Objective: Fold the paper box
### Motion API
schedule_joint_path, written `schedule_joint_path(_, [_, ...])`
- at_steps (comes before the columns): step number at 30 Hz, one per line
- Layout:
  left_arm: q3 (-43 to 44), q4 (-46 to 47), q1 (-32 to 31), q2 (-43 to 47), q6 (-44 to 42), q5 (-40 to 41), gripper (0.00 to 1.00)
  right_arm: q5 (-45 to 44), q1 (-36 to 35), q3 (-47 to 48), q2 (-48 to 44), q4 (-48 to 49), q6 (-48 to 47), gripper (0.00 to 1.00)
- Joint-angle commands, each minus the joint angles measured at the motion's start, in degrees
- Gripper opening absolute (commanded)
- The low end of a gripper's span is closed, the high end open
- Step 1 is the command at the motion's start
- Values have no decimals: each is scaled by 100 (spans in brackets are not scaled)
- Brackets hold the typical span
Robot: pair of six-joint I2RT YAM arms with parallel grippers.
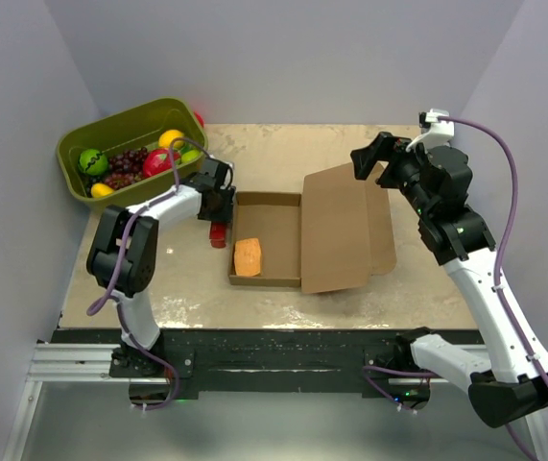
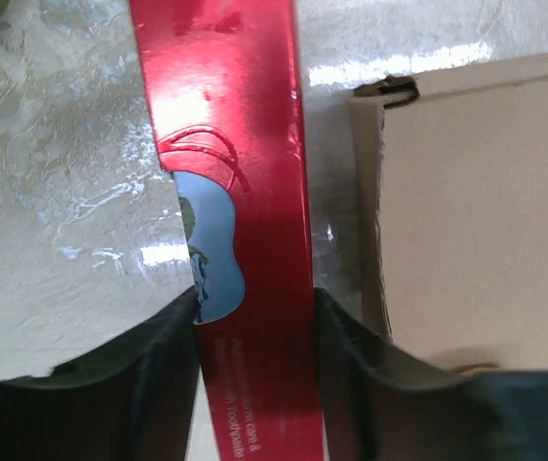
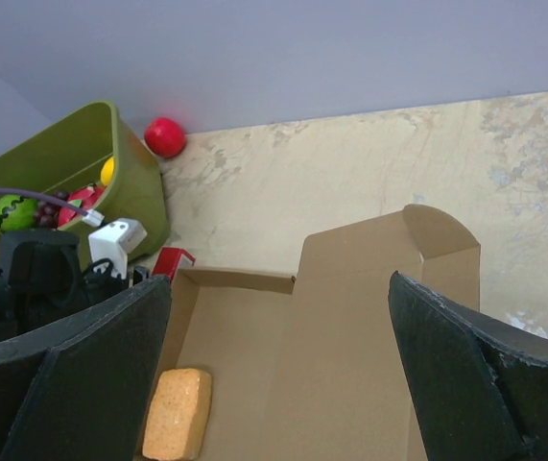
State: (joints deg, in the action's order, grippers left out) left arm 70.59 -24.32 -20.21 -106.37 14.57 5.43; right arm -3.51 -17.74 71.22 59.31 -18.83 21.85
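In the top view the paper box lies open in the middle of the frame, with its tray to the left, an orange block inside it, and its lid spread flat to the right. The left gripper is low at the left of the tray, over a red carton that lies just beside the tray wall. The right gripper hangs at the upper right, above the far corner of the lid, and holds nothing. We think the first danger is here: if the lid is folded over now, the block would be closed inside. In the left wrist view the fingers are closed on the red carton, one on each long side, and the cardboard of the paper box is just beside the finger at the lower right. Lifting or swinging the carton could catch this wall and drag or bend the box, and the glossy carton may turn or slip between the fingers. In the right wrist view the jaws stand wide apart above the paper box. If this arm comes down carelessly, one finger could crush the rounded flap at the middle right, or push the light box toward the green bin in the upper left.
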Motion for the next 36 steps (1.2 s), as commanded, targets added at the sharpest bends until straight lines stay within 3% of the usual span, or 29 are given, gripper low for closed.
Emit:
schedule_joint_path(1, [-36, 357, 52, -60, 46, -16, 37, -89, -19, 50, 28, 169, -5, 99])
schedule_joint_path(7, [-177, 322, 43, 633, 143, 116, 10, -80, -19, 32, 72, 213, 4, 99])
schedule_joint_path(11, [-265, 173, 43, 1152, 152, 212, 2, -45, -28, 23, 72, 239, 21, 99])
schedule_joint_path(17, [-353, -108, -1, 2005, 248, 318, 0, -18, -28, 15, 19, 248, 48, 99])
schedule_joint_path(22, [-370, 49, -764, 2410, 1141, -49, 0, 104, -19, -55, 2, 345, 205, 99])
schedule_joint_path(27, [-318, 611, -1757, 2121, 1803, -156, 0, 280, -28, -100, -95, 407, 268, 99])
schedule_joint_path(36, [-590, 1157, -2171, 1523, 2287, -43, 0, 157, -28, -82, -341, 310, 206, 99])
